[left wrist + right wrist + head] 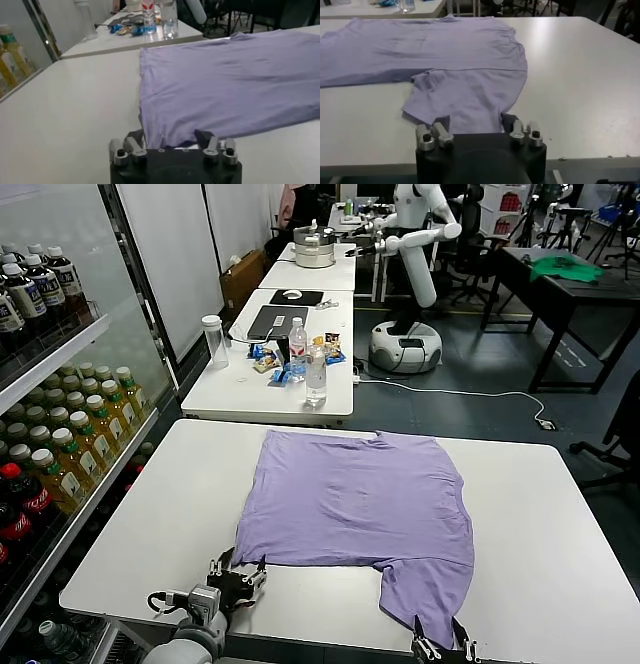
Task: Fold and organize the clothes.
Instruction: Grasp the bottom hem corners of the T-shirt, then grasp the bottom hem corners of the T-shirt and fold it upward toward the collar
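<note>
Plain lavender T-shirt (365, 504) – no print showing – spread on a white table (150, 524). Black grippers with silver fittings at the shirt's near edge: left gripper (170, 142) at one corner, right gripper (475, 121) at the sleeve. Beyond the shirt, blue wrappers (275, 369) – and a green cloth (565, 267) on a dark table (560, 299).

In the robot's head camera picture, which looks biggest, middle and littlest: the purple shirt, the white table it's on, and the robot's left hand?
1. White table: biggest, it spreads out past the shirt on the left and right.
2. Purple shirt: middle, covering much of the tabletop.
3. Left hand: littlest, at the shirt's near left corner. It is nearest the camera and still looks smallest.
</note>
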`<state>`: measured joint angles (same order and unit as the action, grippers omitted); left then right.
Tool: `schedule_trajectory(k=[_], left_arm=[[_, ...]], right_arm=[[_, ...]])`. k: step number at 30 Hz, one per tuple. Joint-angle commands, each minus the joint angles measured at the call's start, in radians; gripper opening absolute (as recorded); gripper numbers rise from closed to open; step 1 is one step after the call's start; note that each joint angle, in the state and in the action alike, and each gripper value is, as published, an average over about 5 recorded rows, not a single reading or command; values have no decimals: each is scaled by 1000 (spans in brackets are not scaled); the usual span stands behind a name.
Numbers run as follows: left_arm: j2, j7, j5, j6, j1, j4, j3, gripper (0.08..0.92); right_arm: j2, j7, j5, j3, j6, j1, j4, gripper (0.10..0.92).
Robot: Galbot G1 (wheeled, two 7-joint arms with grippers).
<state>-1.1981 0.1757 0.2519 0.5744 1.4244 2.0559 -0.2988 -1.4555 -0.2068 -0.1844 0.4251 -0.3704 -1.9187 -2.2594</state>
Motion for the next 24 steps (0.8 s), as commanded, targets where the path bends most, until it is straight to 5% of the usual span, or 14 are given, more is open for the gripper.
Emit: schedule_trajectory(k=[1, 11, 16, 24], left_arm=[[1, 3, 29, 7, 0, 3, 2, 489], [3, -6, 80, 0, -6, 1, -11, 204], [5, -1, 87, -18, 5, 39, -21, 126], [30, 6, 91, -24, 69, 220, -55, 122]], right_arm=[[2, 1, -38, -1, -5, -2, 1, 396], [25, 23, 24, 36, 64, -25, -81, 130], [52, 35, 28, 84, 91, -34, -140, 119], [114, 41, -71, 205, 55, 66, -205, 119]])
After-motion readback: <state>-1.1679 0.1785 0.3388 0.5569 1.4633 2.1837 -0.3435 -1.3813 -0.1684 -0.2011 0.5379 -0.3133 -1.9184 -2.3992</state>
